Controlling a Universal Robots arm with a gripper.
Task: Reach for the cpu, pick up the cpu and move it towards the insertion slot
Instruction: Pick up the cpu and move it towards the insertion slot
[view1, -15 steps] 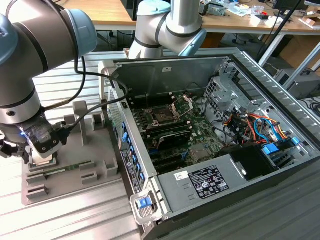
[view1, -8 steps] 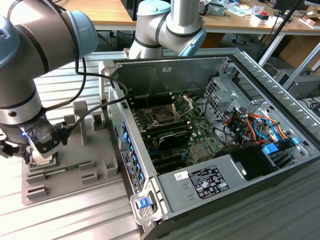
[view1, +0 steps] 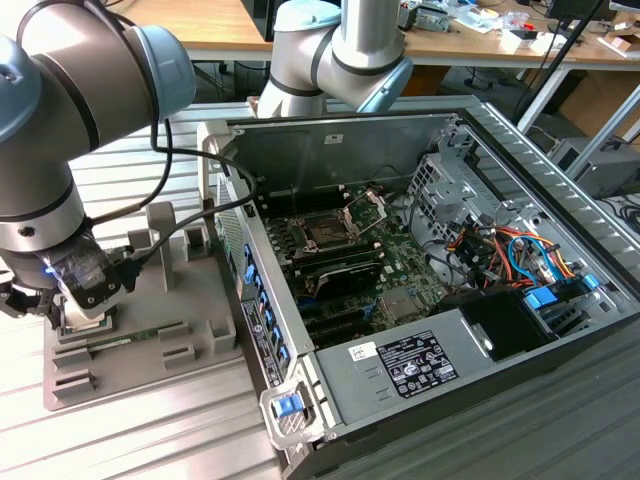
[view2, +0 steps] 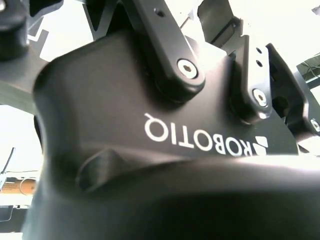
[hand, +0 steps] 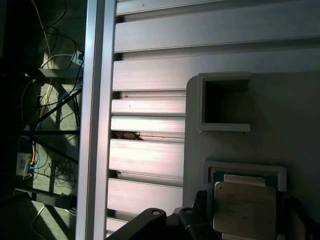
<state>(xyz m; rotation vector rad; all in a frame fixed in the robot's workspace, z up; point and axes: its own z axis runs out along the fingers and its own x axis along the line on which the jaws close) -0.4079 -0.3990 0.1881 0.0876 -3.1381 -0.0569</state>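
Fingers (hand: 196, 221) apart, 1 each side of the cpu (hand: 244, 207) in its gray holder (hand: 280, 125) near the table's (hand: 150, 155) edge; insertion slot (view1: 327, 232) well apart, toward the exterior view's right.

Cropped at the edge in the first wrist view: lower side of the cpu (hand: 244, 207) and its grey tray (hand: 280, 125); too small to resolve in the exterior view: insertion slot (view1: 328, 232) interior.

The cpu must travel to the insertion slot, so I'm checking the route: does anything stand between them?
Yes. The cpu is at the gray fixture, outside the case; the case's side wall rises between it and the insertion slot. The case is open on top.
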